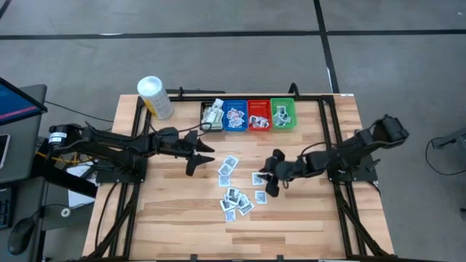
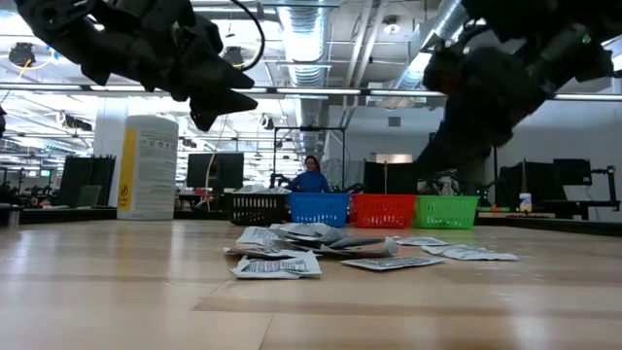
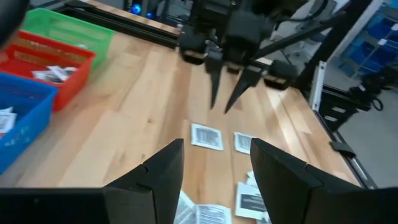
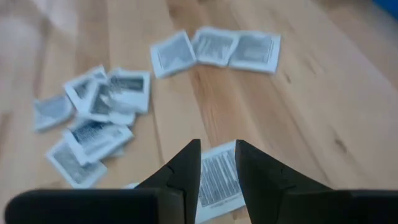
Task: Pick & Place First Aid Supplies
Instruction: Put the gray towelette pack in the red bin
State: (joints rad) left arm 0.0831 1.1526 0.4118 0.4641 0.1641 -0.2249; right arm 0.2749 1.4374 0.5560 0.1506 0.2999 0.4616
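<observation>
Several small white first aid packets [image 1: 237, 191] lie flat and scattered on the wooden table's middle [image 2: 292, 248]. My right gripper [image 1: 273, 177] hovers at the right side of the pile, slanting down, its fingers [image 4: 217, 167] narrowly open with nothing between them. One packet [image 4: 217, 182] lies on the table beneath them. My left gripper [image 1: 200, 153] stands left of the pile, above the table, partly open and holding nothing [image 3: 214, 158]. In the left wrist view my right gripper [image 3: 225, 93] shows beyond two packets [image 3: 206, 135].
Four small bins stand in a row at the table's far edge: black [image 1: 212, 115], blue [image 1: 234, 115], red [image 1: 259, 115], green [image 1: 283, 113], each with packets inside. A white tub with a yellow label [image 1: 155, 97] stands at the far left. A person shows beyond the table [image 2: 311, 177].
</observation>
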